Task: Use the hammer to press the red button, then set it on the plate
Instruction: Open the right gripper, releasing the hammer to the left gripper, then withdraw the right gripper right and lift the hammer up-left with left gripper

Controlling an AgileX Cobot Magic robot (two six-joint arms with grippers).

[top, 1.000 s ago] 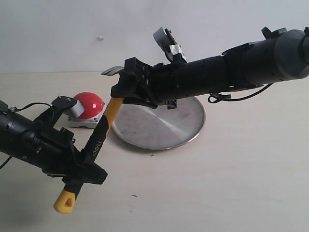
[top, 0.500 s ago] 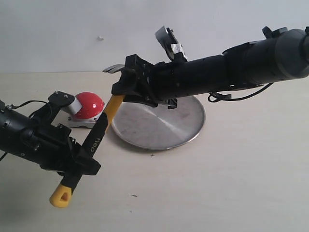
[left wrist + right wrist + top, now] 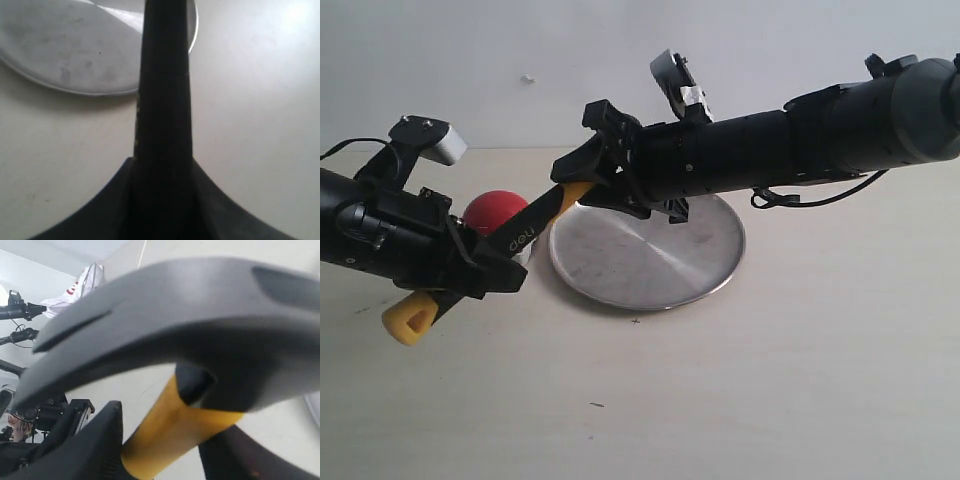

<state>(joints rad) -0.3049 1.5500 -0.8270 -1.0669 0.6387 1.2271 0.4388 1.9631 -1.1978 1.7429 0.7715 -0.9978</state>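
Note:
The hammer point(image 3: 525, 235) hangs in the air, slanting up from left to right, with its yellow handle end point(image 3: 408, 320) lowest. My left gripper point(image 3: 478, 273) is shut on the black lower handle point(image 3: 165, 100). My right gripper point(image 3: 582, 180) is part open around the yellow neck point(image 3: 165, 435) just under the dark head point(image 3: 165, 325), which the exterior view hides. The red button point(image 3: 488, 212) sits on the table behind the handle, with its grey base mostly covered. The silver plate point(image 3: 660, 265) lies to the right of the button, under the right arm, and shows in the left wrist view too point(image 3: 65, 45).
A white wall stands close behind the table. The right arm point(image 3: 800, 140) reaches across above the plate's far half, with a loose cable point(image 3: 790, 200) hanging under it. The left arm's grey camera block point(image 3: 425, 140) sticks up at the left.
The left arm has risen and swung left, lifting the handle end, so the hammer lies flatter and crosses in front of the button. The right gripper has stayed where it was.

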